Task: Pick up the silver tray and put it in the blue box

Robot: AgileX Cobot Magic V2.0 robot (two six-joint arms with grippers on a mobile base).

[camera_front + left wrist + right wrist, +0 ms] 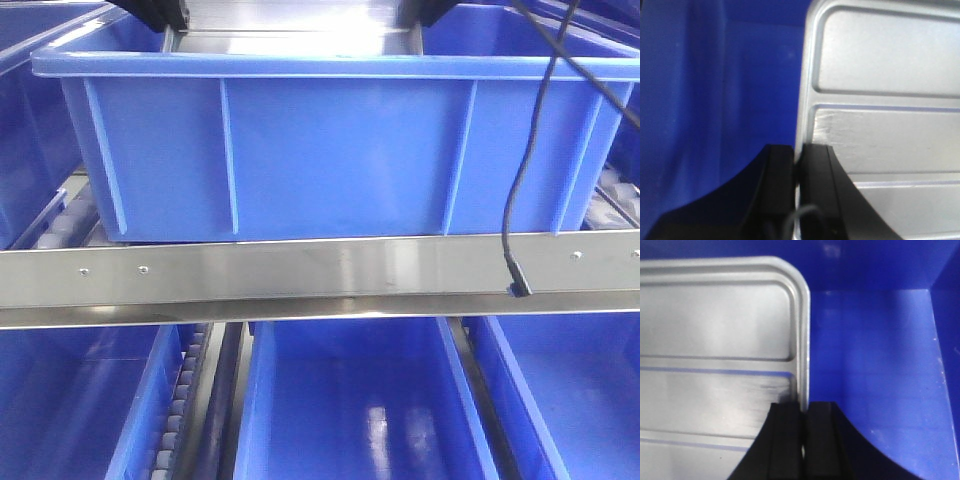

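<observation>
The silver tray shows as a shiny strip just above the rim of the blue box in the front view, held between two black arms at the top edge. In the left wrist view my left gripper is shut on the silver tray's left rim, with the blue box wall and floor beside it. Seen from the right wrist, my right gripper is shut on the silver tray's right rim; the blue box's floor lies below. The tray's ridges show in both wrist views.
The blue box sits on a roller shelf behind a steel rail. A black cable hangs down across the box's right side to the rail. More blue bins stand on the lower level and at both sides.
</observation>
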